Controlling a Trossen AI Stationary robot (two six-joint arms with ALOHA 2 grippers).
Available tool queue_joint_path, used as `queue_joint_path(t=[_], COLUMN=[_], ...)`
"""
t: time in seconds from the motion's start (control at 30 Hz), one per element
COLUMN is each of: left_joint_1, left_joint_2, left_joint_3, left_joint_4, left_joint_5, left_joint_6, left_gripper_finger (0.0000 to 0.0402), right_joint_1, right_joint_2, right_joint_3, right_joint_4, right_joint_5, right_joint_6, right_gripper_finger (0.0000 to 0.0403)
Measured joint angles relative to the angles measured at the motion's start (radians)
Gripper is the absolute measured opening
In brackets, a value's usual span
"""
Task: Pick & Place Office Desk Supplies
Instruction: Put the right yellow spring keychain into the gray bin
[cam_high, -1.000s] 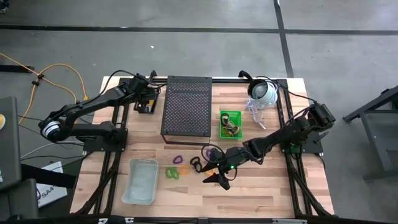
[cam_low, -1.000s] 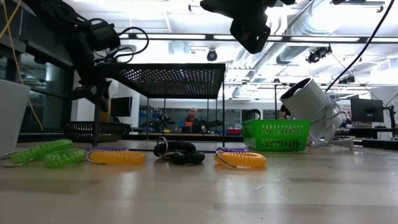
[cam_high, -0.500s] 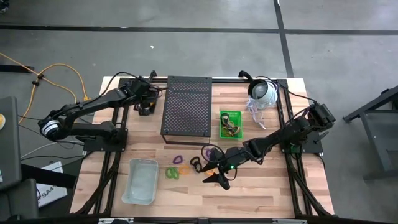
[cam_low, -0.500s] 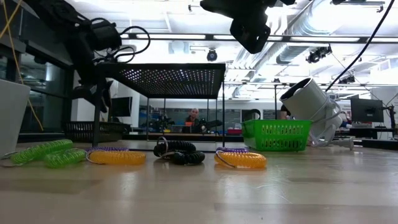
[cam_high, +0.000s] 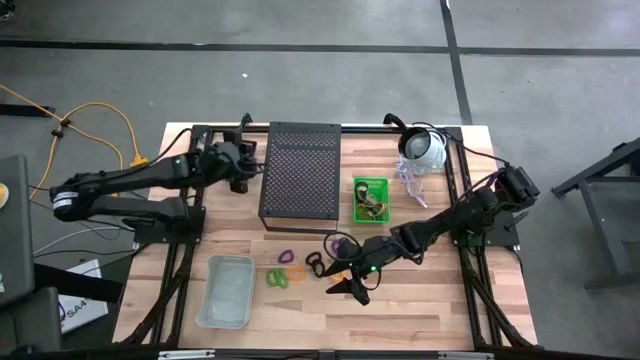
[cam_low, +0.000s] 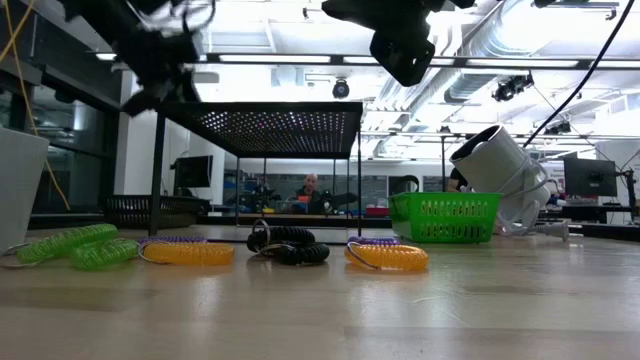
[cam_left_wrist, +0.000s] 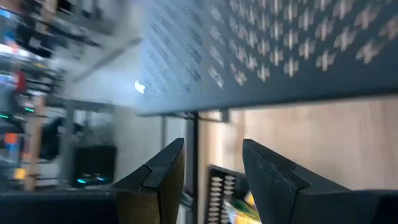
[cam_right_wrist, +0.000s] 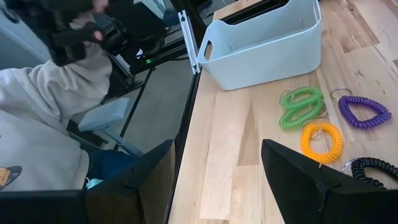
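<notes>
Since a moment ago the left arm has swung its left gripper higher along the left side of the black mesh shelf, and in the low view it now sits higher, up by the shelf's top corner. Its fingers are open with a gap between them and hold nothing. The right gripper has not moved; it hangs over the front middle of the counter, fingers spread wide and holding nothing. The coil loops lie on the counter just beside it: two green coil loops touching each other, an orange coil loop next to them, a purple coil loop close by, and a black coil loop near the right fingers. Another orange coil loop lies in front of the green basket, which has more small things inside. A pale blue bin stands to the left of the loops. The white open-ended container lies at the back right
</notes>
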Motion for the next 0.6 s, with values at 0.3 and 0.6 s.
queue_joint_path(t=[0.3, 0.6], left_joint_1=[-0.167, -0.432], left_joint_2=[-0.101, -0.105], left_joint_3=[0.004, 0.004], left_joint_4=[0.002, 0.120], left_joint_5=[-0.140, 0.102], left_joint_6=[-0.056, -0.313], left_gripper_finger=[0.0154, 0.0154], right_joint_1=[0.000, 0.000], right_joint_2=[0.000, 0.000], right_joint_3=[0.000, 0.000], right_joint_4=[-0.001, -0.033], right_joint_5=[0.002, 0.002], right_joint_6=[0.000, 0.000], right_gripper_finger=[0.0229, 0.0229])
